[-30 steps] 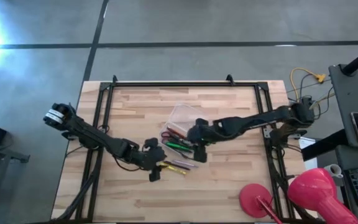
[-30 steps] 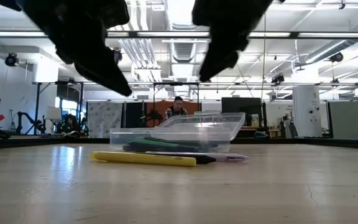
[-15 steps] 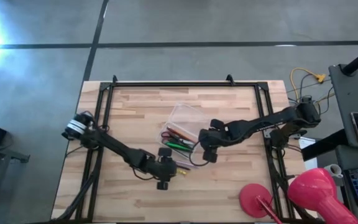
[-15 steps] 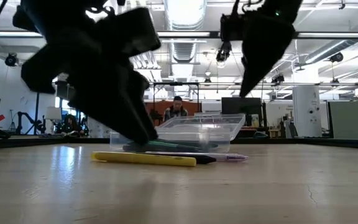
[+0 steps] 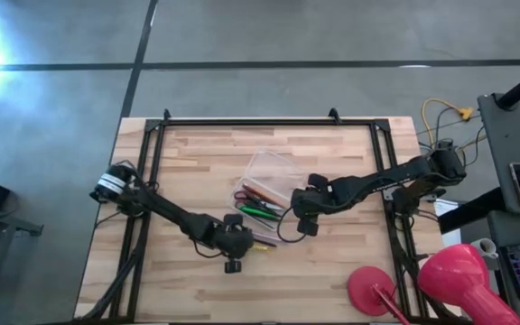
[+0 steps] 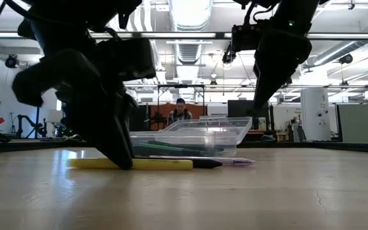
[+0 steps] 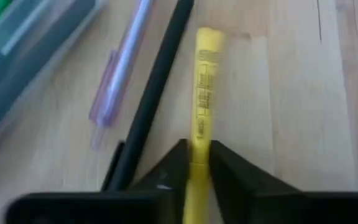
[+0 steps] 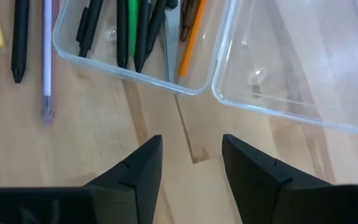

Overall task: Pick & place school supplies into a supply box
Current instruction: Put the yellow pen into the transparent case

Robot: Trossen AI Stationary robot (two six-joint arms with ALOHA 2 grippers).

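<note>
Yellow marker (image 7: 202, 118) lay on the wooden table (image 5: 332, 271), near the middle of the front half, and was found between the 2 narrowly set fingers of the left gripper (image 7: 197, 163). Both fingers (image 7: 166, 171) flanked the marker's middle and appeared to touch it. In the low view the left gripper (image 6: 117, 150) was down at the table surface on the marker (image 6: 152, 164), which rested flat on the wood.

A black pen (image 7: 151, 99) lay just beside the yellow marker, and a pale lilac pen (image 7: 120, 74) lay beyond that, both flat on the table and outside the supply box.

The clear supply box (image 5: 262, 201) sat near the table's centre, with its clear lid (image 8: 303, 62) lying alongside it. Inside the box were noted several dark pens (image 8: 123, 31), a green pen (image 8: 133, 22) and an orange pencil (image 8: 194, 37).

The right gripper (image 8: 191, 158) was held above the table toward the right of the box, with its fingers (image 8: 253, 165) spread apart and nothing between them. In the high view the right gripper (image 5: 303, 221) stood just off the box's front right corner.
</note>
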